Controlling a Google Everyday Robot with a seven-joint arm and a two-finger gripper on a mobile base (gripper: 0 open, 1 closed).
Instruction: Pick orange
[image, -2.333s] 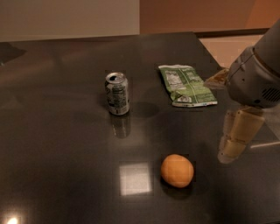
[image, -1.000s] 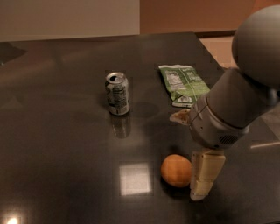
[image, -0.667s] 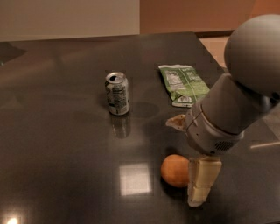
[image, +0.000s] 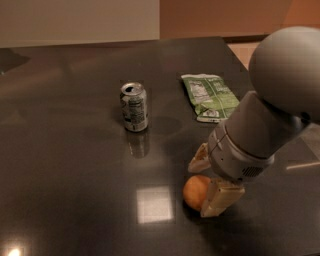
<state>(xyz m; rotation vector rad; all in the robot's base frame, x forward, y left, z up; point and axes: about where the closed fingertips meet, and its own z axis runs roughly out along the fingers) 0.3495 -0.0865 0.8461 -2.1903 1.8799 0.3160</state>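
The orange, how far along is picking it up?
Reaching looks done: the tool is down at the small round orange fruit, partly covering it. Gripping seems in hand. Lifting is left: the orange rests on the dark glossy table.

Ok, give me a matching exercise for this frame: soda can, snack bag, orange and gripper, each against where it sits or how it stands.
1. soda can
2. green snack bag
3. orange
4. gripper

A. lying flat, farthest back on the right
B. between two fingers, near the front
C. standing upright, left of the bag
D. lowered over the fruit, open

Pairs: 1-C, 2-A, 3-B, 4-D
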